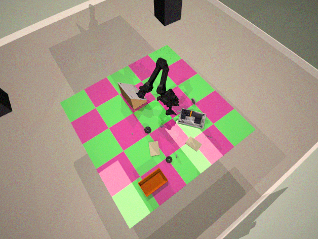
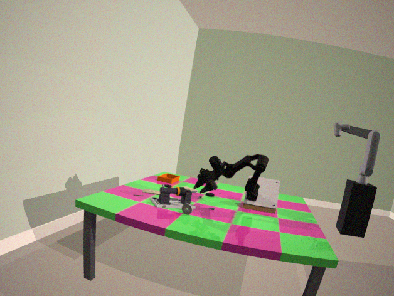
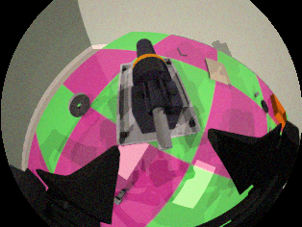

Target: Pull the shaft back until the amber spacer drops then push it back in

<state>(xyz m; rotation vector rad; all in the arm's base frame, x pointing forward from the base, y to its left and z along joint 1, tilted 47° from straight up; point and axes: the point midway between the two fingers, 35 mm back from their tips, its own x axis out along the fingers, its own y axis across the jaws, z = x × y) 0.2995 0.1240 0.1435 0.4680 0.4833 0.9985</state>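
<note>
Jaws are standing spread wide and gripping nothing, gripper (image 3: 165, 161) hovering near the shaft (image 3: 162, 130) end, amber spacer (image 3: 147, 58) sitting on it.

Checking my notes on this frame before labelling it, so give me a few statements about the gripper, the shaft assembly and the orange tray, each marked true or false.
1. The black gripper is open and holds nothing. True.
2. The amber spacer ring lies loose on the table. False: it sits on the shaft assembly.
3. The orange tray holds a black disc. False: it looks empty.
4. The grey shaft end points toward the gripper in the wrist view. True.
</note>
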